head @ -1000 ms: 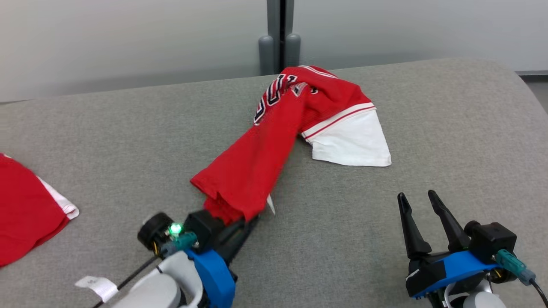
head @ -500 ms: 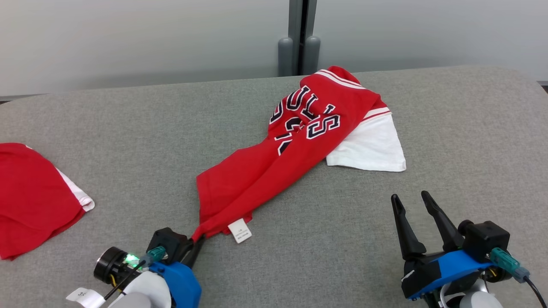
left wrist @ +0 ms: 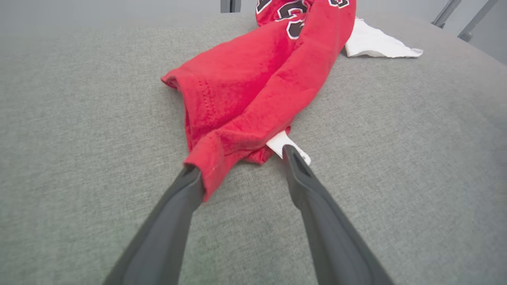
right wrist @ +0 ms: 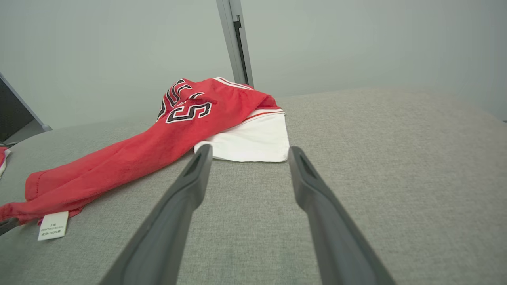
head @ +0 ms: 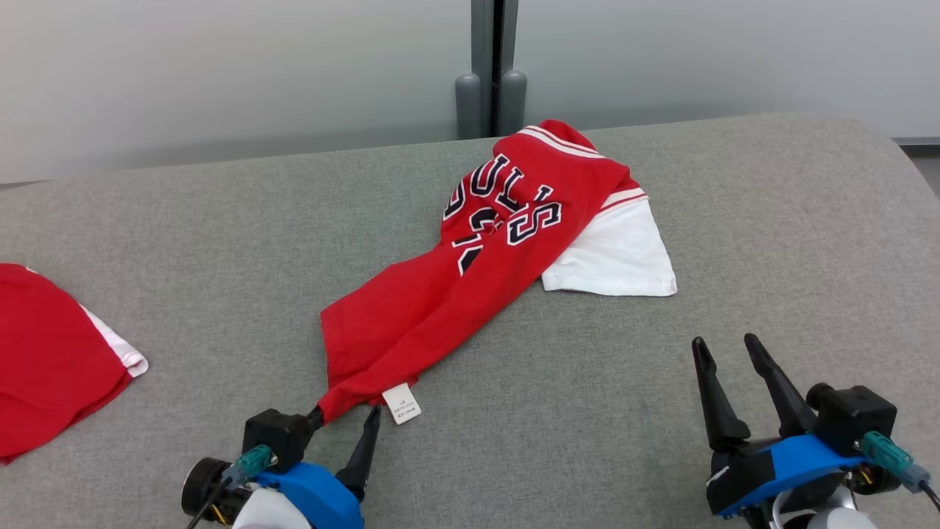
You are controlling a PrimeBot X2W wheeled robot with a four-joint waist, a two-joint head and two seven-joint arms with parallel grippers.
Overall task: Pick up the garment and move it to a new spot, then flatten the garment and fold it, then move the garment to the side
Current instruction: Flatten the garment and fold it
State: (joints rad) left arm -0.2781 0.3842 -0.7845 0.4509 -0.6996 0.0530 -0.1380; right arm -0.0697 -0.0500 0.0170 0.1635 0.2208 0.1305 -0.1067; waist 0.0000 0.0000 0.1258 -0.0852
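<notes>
Garment (head: 470,272) on grey table (head: 183,220), pale wall (head: 220,66)

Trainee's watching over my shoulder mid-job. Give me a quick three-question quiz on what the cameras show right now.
1. True or false: the left gripper is clamped shut on the red jersey.
2. What lies on the table right by the left gripper's right fingertip? A) a white care label B) a coat hanger C) a folded towel
3. Fill in: by the robot's own sides, the jersey's white panel lies to the ____ of the red lettered part.

Key: 1 false, its jaws stand apart with the jersey's tip draped on one finger; 2 A; 3 right.
</notes>
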